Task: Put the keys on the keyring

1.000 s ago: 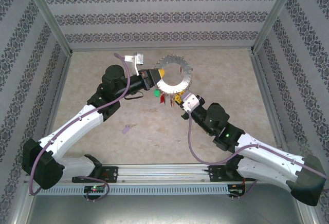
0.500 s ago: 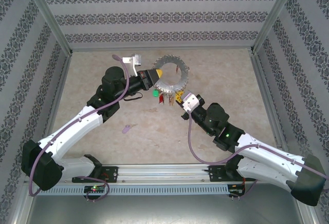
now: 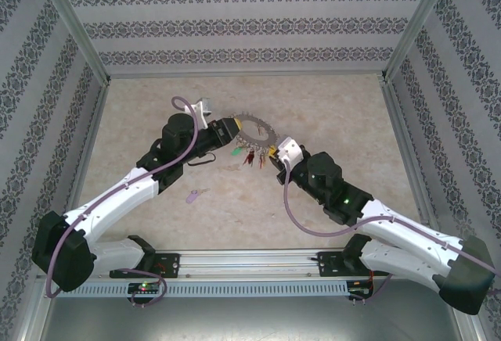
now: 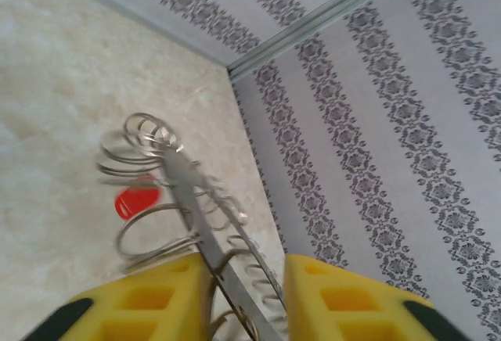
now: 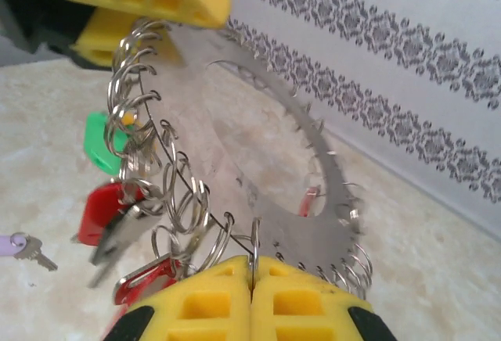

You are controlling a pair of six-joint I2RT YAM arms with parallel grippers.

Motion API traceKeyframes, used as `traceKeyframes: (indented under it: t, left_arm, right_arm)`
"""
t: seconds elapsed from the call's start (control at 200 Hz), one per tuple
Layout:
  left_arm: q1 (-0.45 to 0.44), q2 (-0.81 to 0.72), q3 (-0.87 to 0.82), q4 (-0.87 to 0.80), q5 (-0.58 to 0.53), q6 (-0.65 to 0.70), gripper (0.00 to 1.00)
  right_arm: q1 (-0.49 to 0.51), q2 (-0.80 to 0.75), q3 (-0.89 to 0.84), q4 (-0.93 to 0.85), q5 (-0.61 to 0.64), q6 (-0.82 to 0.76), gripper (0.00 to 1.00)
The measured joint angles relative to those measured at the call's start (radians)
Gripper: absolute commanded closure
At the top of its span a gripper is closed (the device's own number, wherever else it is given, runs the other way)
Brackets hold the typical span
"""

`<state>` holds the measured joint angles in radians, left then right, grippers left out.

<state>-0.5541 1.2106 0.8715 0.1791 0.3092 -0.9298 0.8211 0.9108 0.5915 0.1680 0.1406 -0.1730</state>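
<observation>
The grey keyring (image 3: 250, 120) hangs tilted above the table's middle between both arms. My right gripper (image 5: 252, 267) is shut on a small loop at the keyring (image 5: 297, 239) rim, seen from above at the right gripper (image 3: 274, 152). My left gripper (image 4: 243, 271) stands open at the opposite rim. The keyring (image 4: 184, 177) edge leans against its left finger, with a gap to the other finger. A green key (image 5: 98, 144) and red keys (image 5: 106, 208) dangle from the loops. One lilac key (image 3: 192, 196) lies loose on the table.
Patterned walls with metal corner posts (image 3: 403, 36) close in the beige table (image 3: 337, 106) on three sides. A metal rail (image 3: 250, 263) runs along the near edge by the arm bases. A dark cable loop (image 3: 202, 161) lies under the left arm.
The keyring has come down and toward the near left, now more tilted. Both grippers moved with it. My left gripper's jaws have opened off the rim.
</observation>
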Motion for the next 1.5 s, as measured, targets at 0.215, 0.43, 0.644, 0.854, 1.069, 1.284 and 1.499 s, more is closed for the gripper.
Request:
traceKeyframes:
  t: [0.215, 0.43, 0.644, 0.854, 1.069, 1.284, 1.499]
  left_arm:
    - [0.0, 0.0, -0.114, -0.014, 0.01, -0.026, 0.59]
    - [0.0, 0.004, -0.185, -0.014, 0.019, -0.045, 0.48]
    - [0.0, 0.003, -0.221, -0.016, 0.026, -0.039, 0.43]
    - [0.0, -0.09, -0.228, -0.109, -0.018, 0.033, 0.36]
    - [0.0, -0.285, -0.228, -0.219, -0.154, 0.116, 0.28]
    - [0.0, -0.435, -0.287, -0.239, -0.256, 0.15, 0.23]
    - [0.0, -0.522, -0.364, -0.24, -0.241, 0.214, 0.22]
  right_arm:
    - [-0.041, 0.061, 0.057, -0.129, -0.046, 0.068, 1.0]
    - [-0.069, 0.117, 0.091, -0.229, -0.082, 0.101, 1.0]
    - [-0.101, 0.16, 0.147, -0.316, -0.128, 0.108, 1.0]
    - [-0.101, 0.165, 0.181, -0.378, -0.12, -0.007, 1.0]
    - [0.082, 0.235, 0.186, -0.382, 0.09, -0.282, 1.0]
    - [0.19, 0.274, 0.174, -0.335, 0.221, -0.443, 1.0]
    - [-0.046, 0.208, 0.156, -0.348, -0.244, -0.26, 1.0]
